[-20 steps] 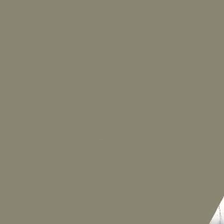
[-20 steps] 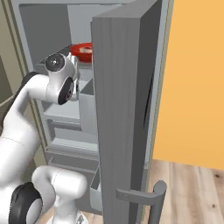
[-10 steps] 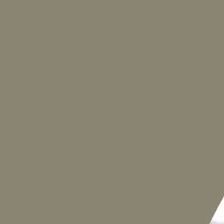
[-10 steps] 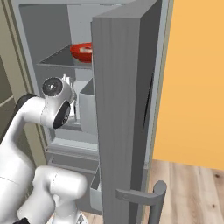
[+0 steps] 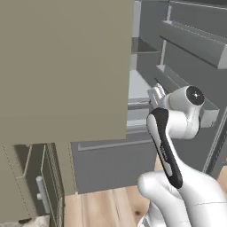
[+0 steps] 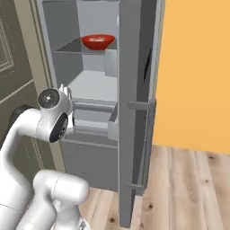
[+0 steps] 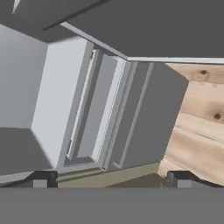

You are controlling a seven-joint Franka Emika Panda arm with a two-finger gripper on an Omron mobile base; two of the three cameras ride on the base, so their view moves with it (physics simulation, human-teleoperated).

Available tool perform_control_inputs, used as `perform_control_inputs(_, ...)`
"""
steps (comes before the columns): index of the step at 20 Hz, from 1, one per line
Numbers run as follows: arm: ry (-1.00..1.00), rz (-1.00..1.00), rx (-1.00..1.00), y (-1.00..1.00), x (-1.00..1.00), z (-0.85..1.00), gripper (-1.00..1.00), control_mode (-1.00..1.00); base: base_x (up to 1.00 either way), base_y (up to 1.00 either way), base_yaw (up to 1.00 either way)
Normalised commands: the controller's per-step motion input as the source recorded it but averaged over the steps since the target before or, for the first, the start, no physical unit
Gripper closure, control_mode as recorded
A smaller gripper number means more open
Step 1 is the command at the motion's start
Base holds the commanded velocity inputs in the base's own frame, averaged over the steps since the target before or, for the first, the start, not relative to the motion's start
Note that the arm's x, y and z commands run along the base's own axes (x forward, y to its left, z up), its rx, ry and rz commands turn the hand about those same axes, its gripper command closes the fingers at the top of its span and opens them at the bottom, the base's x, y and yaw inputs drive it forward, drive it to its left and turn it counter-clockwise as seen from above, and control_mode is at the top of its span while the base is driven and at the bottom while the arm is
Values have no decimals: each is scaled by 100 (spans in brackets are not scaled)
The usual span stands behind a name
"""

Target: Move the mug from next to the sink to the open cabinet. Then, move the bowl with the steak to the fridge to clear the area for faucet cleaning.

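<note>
the bowl sits upright, rim up, on the fridge's upper shelf. the claw is spread wide and empty, well below the bowl, at the lower compartment.

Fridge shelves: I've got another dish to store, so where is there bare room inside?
The lower shelf of the fridge, under the red bowl, looks bare. The upper shelf has some room left of the bowl. The open, empty gripper sits lower, near the drawers.
</note>
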Motion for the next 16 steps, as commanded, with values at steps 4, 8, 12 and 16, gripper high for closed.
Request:
perform_control_inputs(4,0,0,0,0,0,0,-100,100,-91,-51,-56)
perform_control_inputs(8,0,0,0,0,0,0,-100,100,-92,-14,-60)
perform_control_inputs(12,0,0,0,0,0,0,-100,100,-89,-1,-66)
perform_control_inputs(16,0,0,0,0,0,0,-100,100,-17,-17,-93)
